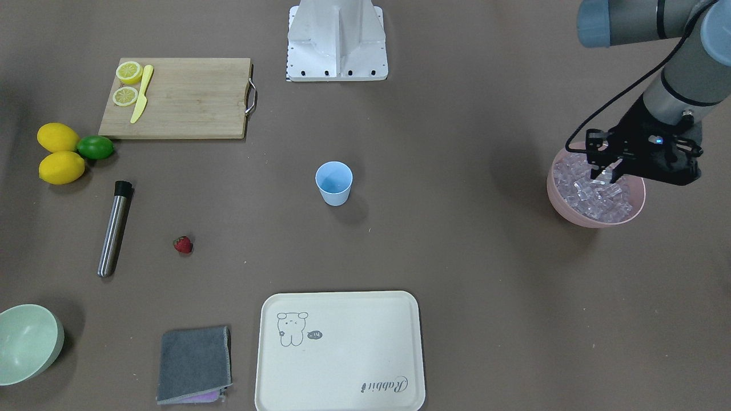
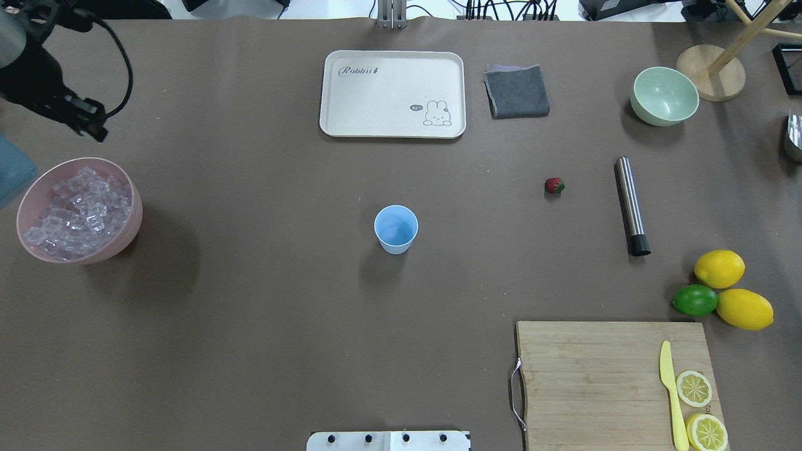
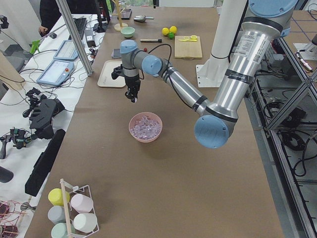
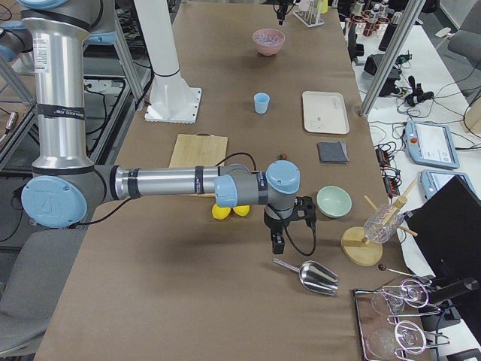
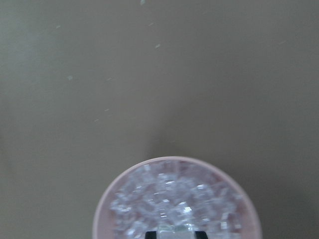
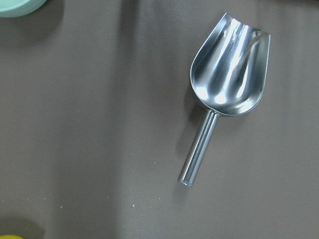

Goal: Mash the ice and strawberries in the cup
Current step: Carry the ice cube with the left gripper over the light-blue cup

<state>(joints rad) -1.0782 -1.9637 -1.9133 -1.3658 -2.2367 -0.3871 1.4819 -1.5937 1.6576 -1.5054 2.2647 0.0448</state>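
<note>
Ok so the left gripper (image 1: 609, 174) hangs right over the round pink plastic bowl (image 2: 127, 235) at the table's left end. The bowl is heaped with small clear ice cubes (image 2: 75, 210), way too many to count. Only its black fingertips (image 5: 151, 233) poke into the wrist view. They're a bit apart, maybe with a cube between them, but honestly I can't tell.

The one small light blue plastic cup (image 2: 396, 228) stands upright mid-table. From the bowl that's a straight carry toward the robot's right, and the left arm looks clearly nearer. The single red strawberry (image 2: 554, 185) lies beyond the cup, further right.

Meanwhile the right gripper (image 4: 276, 242) hovers by one shiny steel scoop (image 6: 227, 69) near the table's right end. Spread or pressed together, can't tell.
</note>
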